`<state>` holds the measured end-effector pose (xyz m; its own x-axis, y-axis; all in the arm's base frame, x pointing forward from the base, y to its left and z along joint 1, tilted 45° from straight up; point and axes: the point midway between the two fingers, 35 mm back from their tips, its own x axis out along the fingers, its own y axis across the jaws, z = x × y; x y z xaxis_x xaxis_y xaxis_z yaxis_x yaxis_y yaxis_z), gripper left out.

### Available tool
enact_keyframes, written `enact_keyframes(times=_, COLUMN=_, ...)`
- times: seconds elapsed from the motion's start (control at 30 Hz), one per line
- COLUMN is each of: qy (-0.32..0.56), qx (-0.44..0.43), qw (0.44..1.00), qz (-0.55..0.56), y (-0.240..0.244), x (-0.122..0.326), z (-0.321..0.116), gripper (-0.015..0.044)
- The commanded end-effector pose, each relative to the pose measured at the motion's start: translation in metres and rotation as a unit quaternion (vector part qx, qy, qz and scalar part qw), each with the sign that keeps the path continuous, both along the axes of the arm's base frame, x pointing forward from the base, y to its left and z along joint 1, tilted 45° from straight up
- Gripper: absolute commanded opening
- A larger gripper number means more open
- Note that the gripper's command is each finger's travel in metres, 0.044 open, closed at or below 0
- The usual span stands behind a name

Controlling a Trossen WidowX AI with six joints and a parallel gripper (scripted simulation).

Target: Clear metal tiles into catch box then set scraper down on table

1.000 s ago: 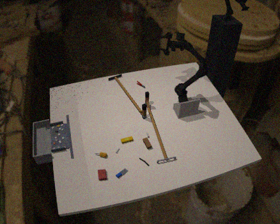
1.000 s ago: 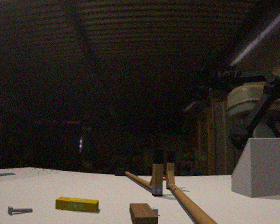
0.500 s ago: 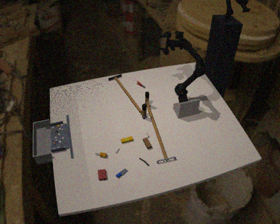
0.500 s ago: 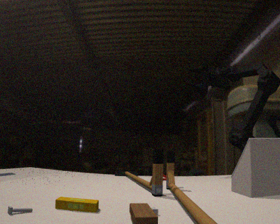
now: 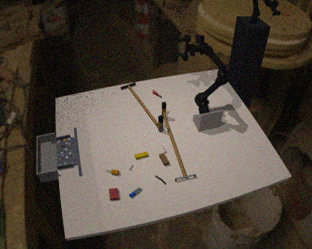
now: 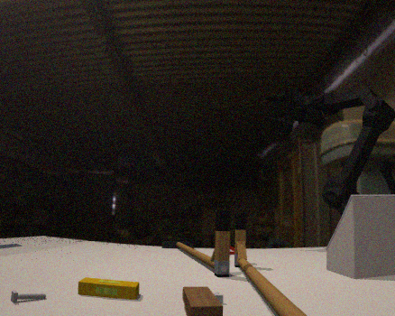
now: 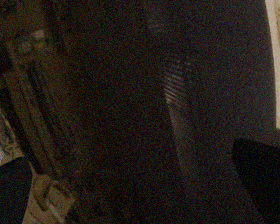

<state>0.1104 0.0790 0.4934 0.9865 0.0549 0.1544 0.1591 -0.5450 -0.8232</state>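
The blue-grey bench plate (image 5: 74, 149) at the table's left edge bears several small white, grey and orange tiles. The grey catch box (image 5: 48, 156) adjoins its far left end. Two wooden-shafted tools with upright black-topped handles lie on the table. One tool (image 5: 143, 105) (image 6: 194, 255) has a dark solid head at the back; the other tool (image 5: 175, 147) (image 6: 269, 290) has an open, frame-like head at the front. Which is the long scraper I cannot tell for certain. My gripper (image 5: 181, 48) (image 7: 132, 160) is open and empty, raised high above the table's back right, away from both tools.
A yellow block (image 5: 141, 155) (image 6: 108, 288), a brown block (image 5: 164, 159) (image 6: 203, 300), a red block (image 5: 113, 194) and a blue-and-grey item (image 5: 135, 193) lie on the table. Red-handled pliers (image 5: 156, 93) lie at the back. A grey wedge-shaped block (image 5: 207, 122) (image 6: 375, 237) stands by the arm's base.
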Motion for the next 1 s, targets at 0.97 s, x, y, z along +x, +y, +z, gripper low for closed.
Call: enact_keyframes(times=0.97, qy=0.013, qx=0.064, qw=0.998, qz=0.024, y=-0.017, x=0.006, z=0.001, gripper=0.044)
